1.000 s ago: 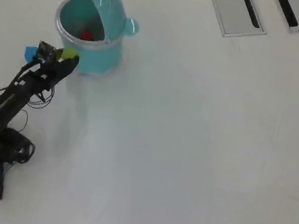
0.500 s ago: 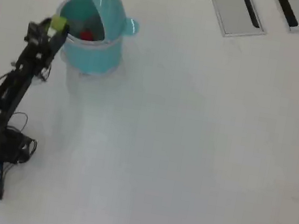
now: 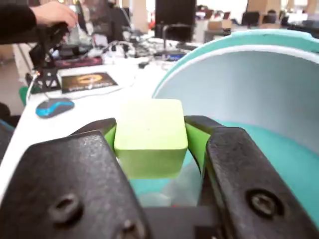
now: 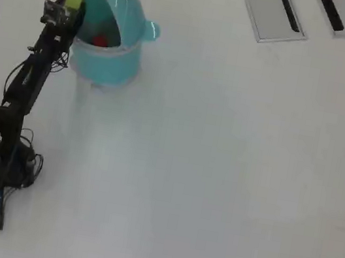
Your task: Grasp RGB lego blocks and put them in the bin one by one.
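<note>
The red block (image 4: 98, 40) already lies inside the bin (image 4: 107, 65). The gripper (image 3: 149, 144) is clamped on the yellowish green block (image 3: 150, 137), held at the bin's rim, not yet dropped. I can't spot the blue one.

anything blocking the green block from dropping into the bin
Nothing visible. The end effector holds the yellowish green block at the rim of the bin. The lid is tipped back, and only a red block lies inside.
</note>
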You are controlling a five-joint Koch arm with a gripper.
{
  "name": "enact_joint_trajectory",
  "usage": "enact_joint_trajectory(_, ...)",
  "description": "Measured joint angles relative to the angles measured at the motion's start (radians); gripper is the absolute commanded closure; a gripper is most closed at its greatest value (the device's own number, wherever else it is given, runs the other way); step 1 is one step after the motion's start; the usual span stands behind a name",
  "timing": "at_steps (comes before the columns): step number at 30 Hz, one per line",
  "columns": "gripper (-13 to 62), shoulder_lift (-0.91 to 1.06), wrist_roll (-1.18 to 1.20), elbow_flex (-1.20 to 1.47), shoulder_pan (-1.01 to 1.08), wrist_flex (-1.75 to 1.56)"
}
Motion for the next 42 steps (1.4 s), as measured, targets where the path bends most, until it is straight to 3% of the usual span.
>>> enact_joint_trajectory(6,26.2,-0.018,-0.095,0.000,0.054,-0.049)
enact_joint_trajectory(10,22.3,-0.015,-0.163,0.002,0.080,-0.063)
enact_joint_trajectory(24,21.5,0.114,-0.179,0.233,-0.012,-0.117)
enact_joint_trajectory(34,22.0,0.376,-0.112,0.752,-0.115,-0.301)
enact_joint_trajectory(42,21.9,0.492,-0.110,0.930,-0.189,-0.307)
